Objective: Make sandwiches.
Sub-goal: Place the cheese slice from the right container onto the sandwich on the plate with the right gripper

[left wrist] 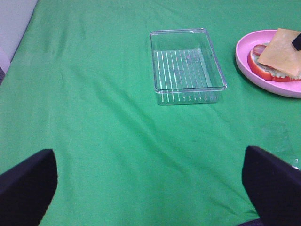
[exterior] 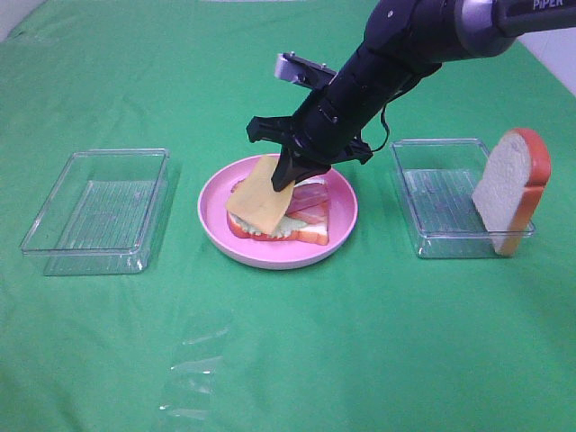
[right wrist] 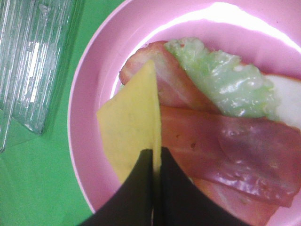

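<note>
Right gripper (right wrist: 154,162) clenched on thin yellow cheese slice (exterior: 258,200), left gripper (left wrist: 150,188) released. Lower flat, square over reddish-brown bacon strips (right wrist: 225,146) on round pink plate (exterior: 270,252).

This looks like a robot lab set up for a test, not a kitchen. A creased green cloth (exterior: 378,342) covers the whole surface, the food on the pink plate (exterior: 216,236) is plastic toy food, two clear trays (exterior: 54,229) flank it, and a black arm (exterior: 423,27) marked PIPER reaches in.
</note>
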Robot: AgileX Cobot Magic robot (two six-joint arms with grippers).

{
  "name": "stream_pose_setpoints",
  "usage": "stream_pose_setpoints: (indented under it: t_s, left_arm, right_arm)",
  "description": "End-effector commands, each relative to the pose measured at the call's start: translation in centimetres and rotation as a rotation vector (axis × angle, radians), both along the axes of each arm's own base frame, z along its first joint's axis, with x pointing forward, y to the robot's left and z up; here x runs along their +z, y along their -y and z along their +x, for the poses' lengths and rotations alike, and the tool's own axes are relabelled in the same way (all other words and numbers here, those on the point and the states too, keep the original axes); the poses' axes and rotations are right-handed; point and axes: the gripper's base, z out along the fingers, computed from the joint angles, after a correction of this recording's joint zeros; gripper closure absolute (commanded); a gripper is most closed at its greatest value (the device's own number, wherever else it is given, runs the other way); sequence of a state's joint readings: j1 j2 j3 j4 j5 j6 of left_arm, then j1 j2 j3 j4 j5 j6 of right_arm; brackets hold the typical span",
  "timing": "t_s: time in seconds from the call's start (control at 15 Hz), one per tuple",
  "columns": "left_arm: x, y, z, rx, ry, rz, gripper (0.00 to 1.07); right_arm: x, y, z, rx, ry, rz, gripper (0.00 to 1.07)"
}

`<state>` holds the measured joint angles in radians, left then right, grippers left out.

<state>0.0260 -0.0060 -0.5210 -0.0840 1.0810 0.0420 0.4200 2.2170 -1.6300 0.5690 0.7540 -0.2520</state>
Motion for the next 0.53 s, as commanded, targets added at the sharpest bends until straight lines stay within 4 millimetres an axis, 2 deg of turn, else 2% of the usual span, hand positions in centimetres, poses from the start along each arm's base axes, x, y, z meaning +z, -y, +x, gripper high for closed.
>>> stream_pose_setpoints:
  t_s: [0.07, 0.13, 0.27, 0.33, 0.4, 0.53]
  left_arm:
    - [-0.1, 0.0, -0.2, 0.003, 0.019, -0.007, 0.07]
    - [-0.1, 0.0, -0.2, 0.003, 0.019, -0.007, 0.07]
    - [-0.1, 0.0, -0.2, 0.003, 0.019, -0.007, 0.07]
    - [-0.1, 0.0, -0.2, 0.003, 0.019, -0.007, 0.07]
    - [-0.1, 0.0, -0.2, 0.003, 0.019, -0.007, 0.07]
    - [-0.1, 0.0, -0.2, 0.003, 0.019, -0.007, 0.07]
  right_arm:
    - [0.1, 0.3, 0.2, 0.007, 0.015, -0.019, 1.07]
    - [0.1, 0.3, 0.1, 0.013, 0.016, -0.027, 1.05]
    - [-0.1, 0.5, 0.1, 0.034, 0.017, -0.055, 0.81]
    - [0.4, 0.7, 0.0, 0.045, 0.023, -0.07, 0.41]
    - [1.1, 0.8, -0.1, 0.053, 0.046, -0.076, 0.22]
    - [2.4, 1.1, -0.2, 0.069, 0.088, -0.094, 0.13]
